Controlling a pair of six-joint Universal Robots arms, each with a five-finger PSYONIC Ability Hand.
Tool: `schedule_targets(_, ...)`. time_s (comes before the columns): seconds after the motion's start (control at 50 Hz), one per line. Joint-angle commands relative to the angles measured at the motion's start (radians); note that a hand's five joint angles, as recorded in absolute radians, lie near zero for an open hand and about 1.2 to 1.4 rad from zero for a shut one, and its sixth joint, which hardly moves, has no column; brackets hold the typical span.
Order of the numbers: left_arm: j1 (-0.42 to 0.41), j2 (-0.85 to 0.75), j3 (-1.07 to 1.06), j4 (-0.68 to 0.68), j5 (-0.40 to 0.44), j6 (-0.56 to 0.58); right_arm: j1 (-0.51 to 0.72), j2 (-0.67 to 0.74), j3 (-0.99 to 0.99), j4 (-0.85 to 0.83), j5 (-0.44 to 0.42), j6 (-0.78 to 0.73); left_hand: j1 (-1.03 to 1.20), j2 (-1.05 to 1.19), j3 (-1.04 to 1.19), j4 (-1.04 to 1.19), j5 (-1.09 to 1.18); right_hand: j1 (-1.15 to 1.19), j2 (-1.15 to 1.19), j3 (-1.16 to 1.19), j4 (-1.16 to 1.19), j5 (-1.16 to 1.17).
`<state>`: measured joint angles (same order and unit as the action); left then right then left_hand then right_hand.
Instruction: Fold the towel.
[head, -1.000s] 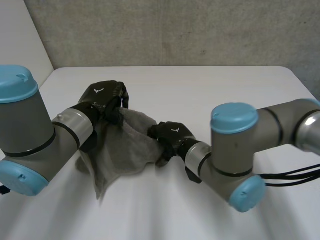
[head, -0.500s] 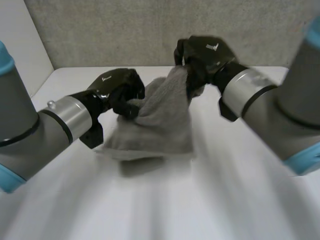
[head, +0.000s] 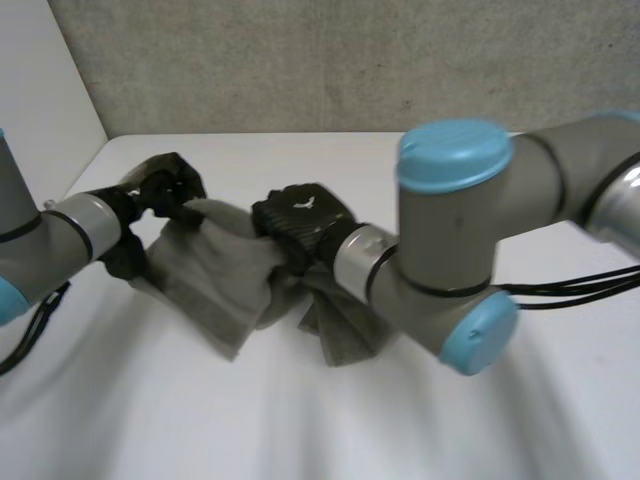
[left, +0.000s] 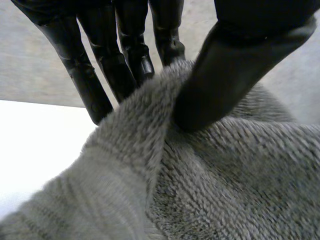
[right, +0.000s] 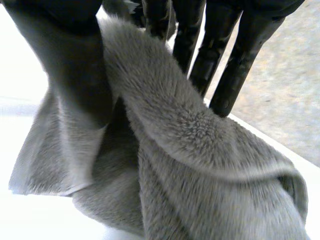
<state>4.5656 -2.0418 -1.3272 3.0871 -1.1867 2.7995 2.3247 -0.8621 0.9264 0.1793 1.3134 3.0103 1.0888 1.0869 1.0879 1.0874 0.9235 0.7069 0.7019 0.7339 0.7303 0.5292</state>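
Observation:
The grey towel (head: 222, 285) hangs crumpled above the white table (head: 387, 171), between both arms. My left hand (head: 166, 186) is at the towel's far left edge. In the left wrist view its thumb (left: 225, 75) presses a fold of the towel (left: 225, 180) against the fingers (left: 127, 55). My right hand (head: 298, 222) is over the middle of the towel. In the right wrist view a thick ridge of the towel (right: 190, 150) runs between the thumb (right: 70, 60) and the straight fingers (right: 222, 60); the rest hangs bunched below the palm.
A grey wall (head: 330, 60) stands behind the table's far edge. My right arm (head: 450, 260) reaches across the middle of the table, with part of the towel (head: 340, 325) under its wrist.
Both hands have come down from a raised hold. The right hand dropped and moved left onto the towel's middle, the left hand drew back to the left, and the towel now hangs bunched above the table.

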Motion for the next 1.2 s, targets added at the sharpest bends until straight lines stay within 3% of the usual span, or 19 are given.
schedule_targets(0.02,0.070,-0.035,0.048,-0.037,-0.001,0.118,0.025,0.057,-0.077,0.028,0.026,0.030,-0.683,-0.681,-0.682,-0.682,-0.693,-0.532,-0.527,-0.559,-0.556,-0.529)
schedule_targets(0.14,0.062,-0.012,0.049,-0.044,-0.001,0.127,-0.004,-0.009,-0.057,0.060,0.053,0.039,-0.781,-0.779,-0.780,-0.780,-0.791,-0.532,-0.527,-0.559,-0.556,-0.529)
schedule_targets(0.26,0.041,0.095,0.016,-0.050,-0.001,0.143,-0.148,-0.152,0.045,0.071,0.047,0.058,-0.770,-0.768,-0.769,-0.768,-0.779,-0.532,-0.527,-0.559,-0.556,-0.529)
schedule_targets(0.42,-0.051,0.262,-0.116,-0.056,-0.007,0.224,-0.271,-0.195,0.072,0.094,0.038,0.048,-0.749,-0.747,-0.748,-0.748,-0.758,-0.532,-0.527,-0.559,-0.556,-0.529)
schedule_targets(0.58,-0.145,0.334,-0.273,-0.054,-0.082,0.242,-0.324,-0.106,-0.001,0.161,-0.043,0.041,-0.728,-0.727,-0.728,-0.727,-0.738,-0.422,-0.417,-0.449,-0.446,-0.419)
schedule_targets(0.62,-0.198,0.330,-0.322,-0.048,-0.154,0.239,-0.326,-0.039,-0.062,0.172,-0.054,0.033,-0.726,-0.724,-0.725,-0.724,-0.735,-0.349,-0.344,-0.376,-0.373,-0.346)
schedule_targets(0.68,-0.226,0.324,-0.340,-0.042,-0.194,0.236,-0.326,-0.003,-0.104,0.189,-0.057,0.032,-0.726,-0.724,-0.725,-0.724,-0.735,-0.325,-0.320,-0.352,-0.349,-0.322)
schedule_targets(0.78,-0.329,0.235,-0.365,0.074,-0.374,0.239,-0.315,0.193,-0.334,0.317,-0.068,0.033,-0.731,-0.730,-0.730,-0.730,-0.741,-0.317,-0.312,-0.344,-0.340,-0.313)
schedule_targets(0.88,-0.364,0.154,-0.345,0.156,-0.493,0.248,-0.306,0.328,-0.470,0.393,-0.086,0.033,-0.734,-0.732,-0.733,-0.733,-0.744,-0.317,-0.312,-0.344,-0.340,-0.313)
schedule_targets(0.94,-0.369,0.102,-0.319,0.180,-0.528,0.250,-0.288,0.388,-0.514,0.407,-0.080,0.032,-0.731,-0.730,-0.731,-0.730,-0.741,-0.317,-0.312,-0.344,-0.340,-0.313)
schedule_targets(1.2,-0.370,-0.003,-0.235,0.235,-0.537,0.252,-0.268,0.460,-0.531,0.402,-0.074,0.019,-0.726,-0.724,-0.725,-0.724,-0.735,-0.279,-0.274,-0.305,-0.302,-0.275)
